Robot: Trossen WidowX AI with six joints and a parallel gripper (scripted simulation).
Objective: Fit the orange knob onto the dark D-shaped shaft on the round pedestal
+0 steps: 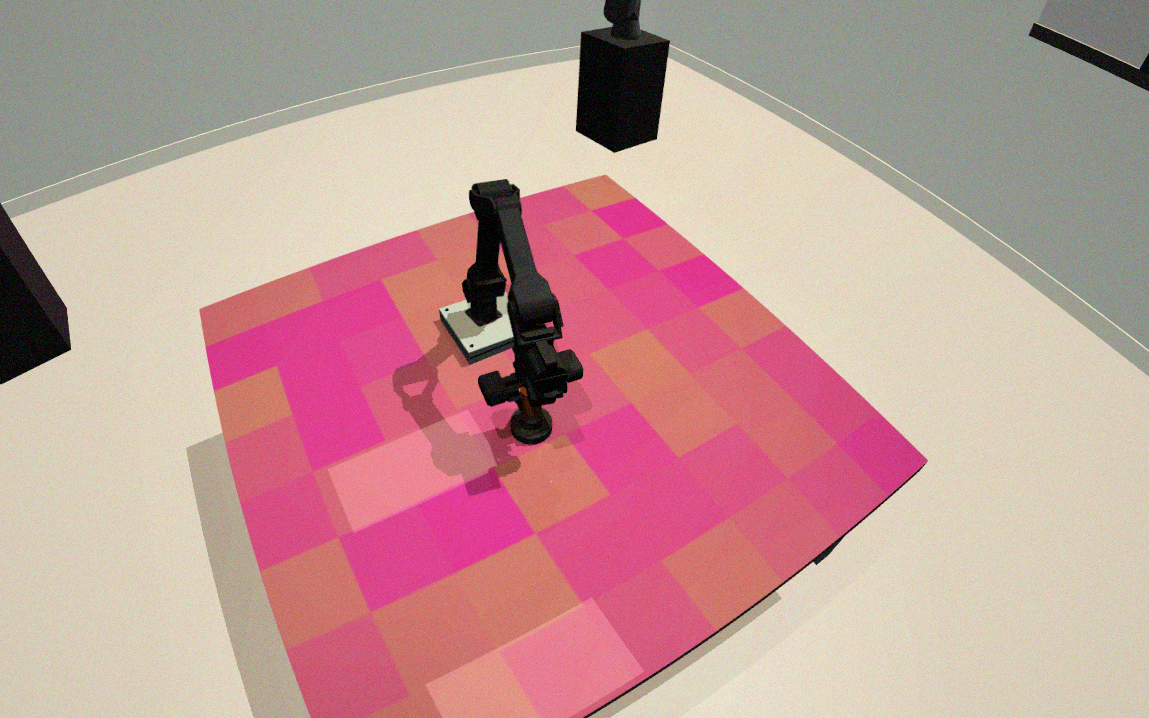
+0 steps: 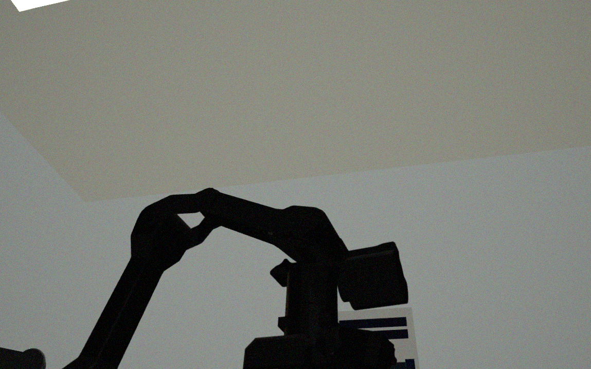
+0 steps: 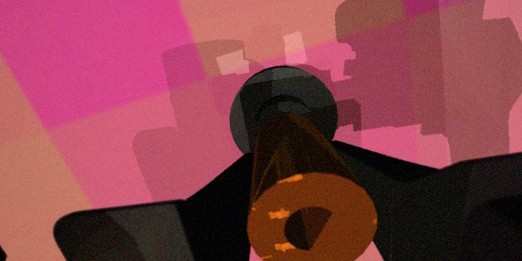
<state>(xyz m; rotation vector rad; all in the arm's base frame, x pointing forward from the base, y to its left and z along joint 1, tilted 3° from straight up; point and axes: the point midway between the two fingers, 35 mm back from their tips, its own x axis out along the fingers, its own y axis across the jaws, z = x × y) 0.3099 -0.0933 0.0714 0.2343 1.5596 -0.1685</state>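
Visibly, the jaws (image 1: 528,392) grip the orange knob (image 1: 528,403) (image 3: 349,197); the round pedestal (image 1: 531,430) (image 3: 242,111) stands near a white base plate (image 1: 482,346).

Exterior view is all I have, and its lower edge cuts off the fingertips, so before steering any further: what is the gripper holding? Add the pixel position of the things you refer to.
Observer: The gripper (image 1: 528,399) (image 3: 291,154) is shut on the orange knob (image 1: 525,403) (image 3: 313,189).

Operator: What is under it?

Observer: The round pedestal (image 1: 531,433) (image 3: 316,86) lies below the knob, dark and wider than it. I can't tell whether the two touch.

Operator: Can you see which way the hole is turned?

Observer: Yes, in the wrist view. The D-shaped hole (image 3: 305,227) shows in the knob's end, its flat side toward the lower right of that picture.
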